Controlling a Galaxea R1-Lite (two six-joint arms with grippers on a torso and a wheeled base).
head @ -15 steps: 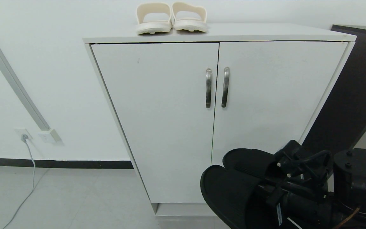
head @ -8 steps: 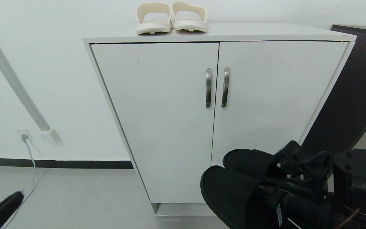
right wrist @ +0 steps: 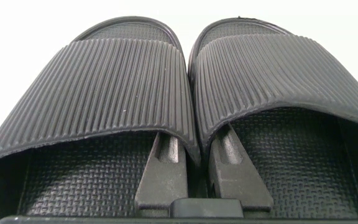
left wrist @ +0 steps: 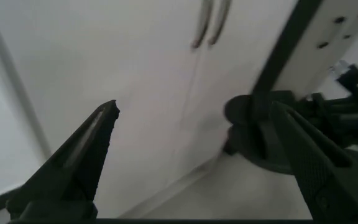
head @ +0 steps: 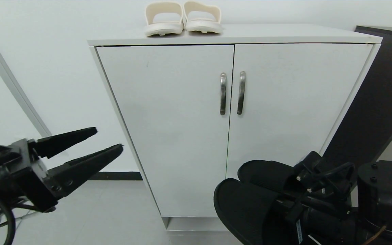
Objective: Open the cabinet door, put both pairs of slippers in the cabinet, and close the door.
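Observation:
The white cabinet (head: pixel 168 136) stands with both doors shut, its two metal handles (head: pixel 231 93) side by side at the middle. A cream pair of slippers (head: pixel 182 18) rests on its top, left of centre. Low in front of the right door, my right gripper (right wrist: pixel 197 169) is shut on a black pair of slippers (head: pixel 257 194), pinching their inner walls (right wrist: pixel 194 124) together. My left gripper (head: pixel 109 139) hangs open with nothing in it, left of the cabinet at mid height. In the left wrist view its fingers (left wrist: pixel 92 149) frame the handles (left wrist: pixel 211 25) farther off.
A dark panel (head: pixel 379 102) stands against the cabinet's right side. A grey conduit (head: pixel 9 78) runs slantwise down the white wall on the left. Grey floor (head: pixel 114 211) lies open in front of the left door.
My left gripper has come up into the head view from the lower left, rising towards the cabinet with its fingers open. The right gripper and the black slippers have barely moved.

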